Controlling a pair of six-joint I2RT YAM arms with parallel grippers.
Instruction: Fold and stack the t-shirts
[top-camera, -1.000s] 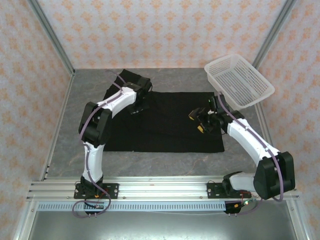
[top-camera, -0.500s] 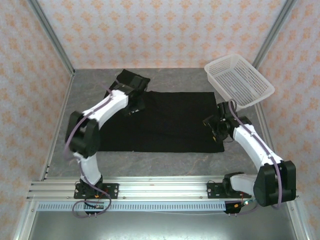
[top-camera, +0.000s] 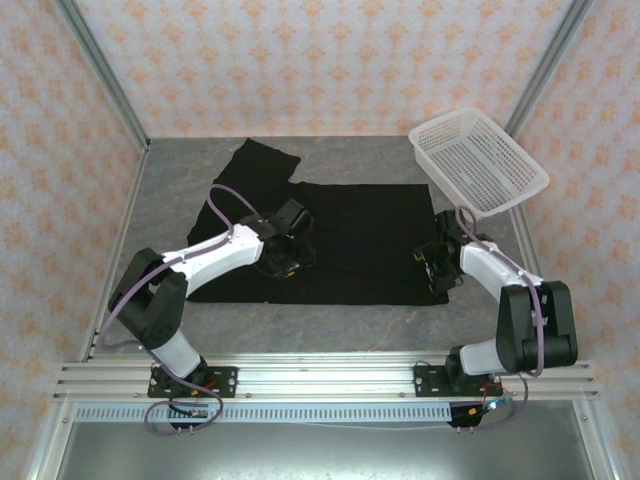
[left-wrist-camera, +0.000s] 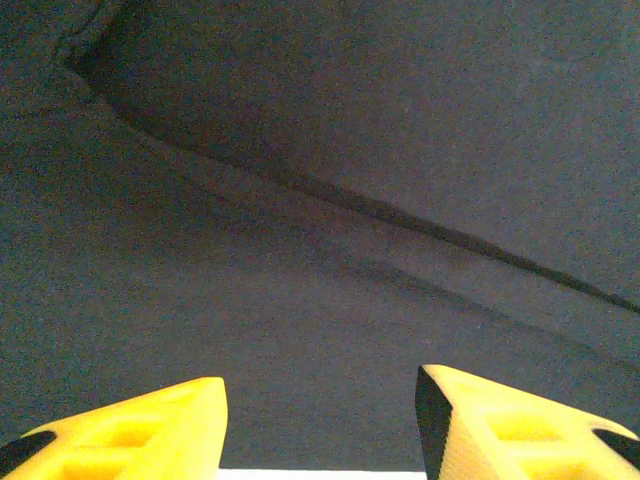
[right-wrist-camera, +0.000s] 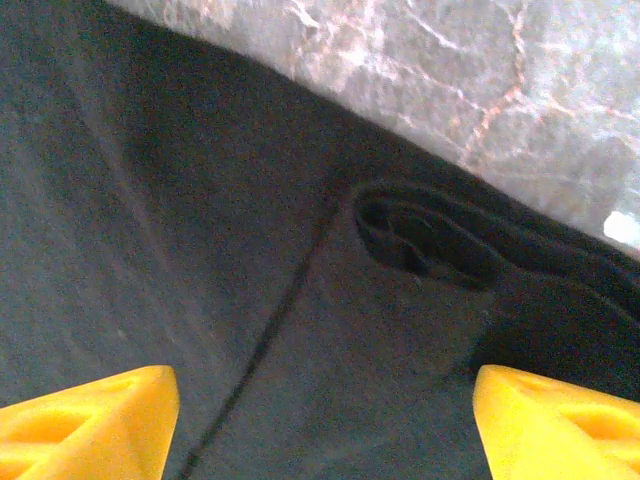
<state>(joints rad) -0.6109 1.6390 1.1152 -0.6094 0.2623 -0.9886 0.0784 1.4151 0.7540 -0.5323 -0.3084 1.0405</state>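
Our left gripper (left-wrist-camera: 320, 400) stands spread, nothing between its yellow fingers (left-wrist-camera: 150, 430), low over the black t-shirt (top-camera: 350, 235) toward its 8 o'clock side. Our right gripper (right-wrist-camera: 325, 400) gapes wide above the rolled hem (right-wrist-camera: 430, 240) at the 4 o'clock corner. The t-shirt lies flat mid-table (top-camera: 340, 325), with a sleeve (top-camera: 262, 160) at 11 o'clock and a white basket (top-camera: 478, 160) at 2 o'clock

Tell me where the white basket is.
In the top view, the white basket sits at the far right corner of the table, beyond the right gripper and the black t-shirt.
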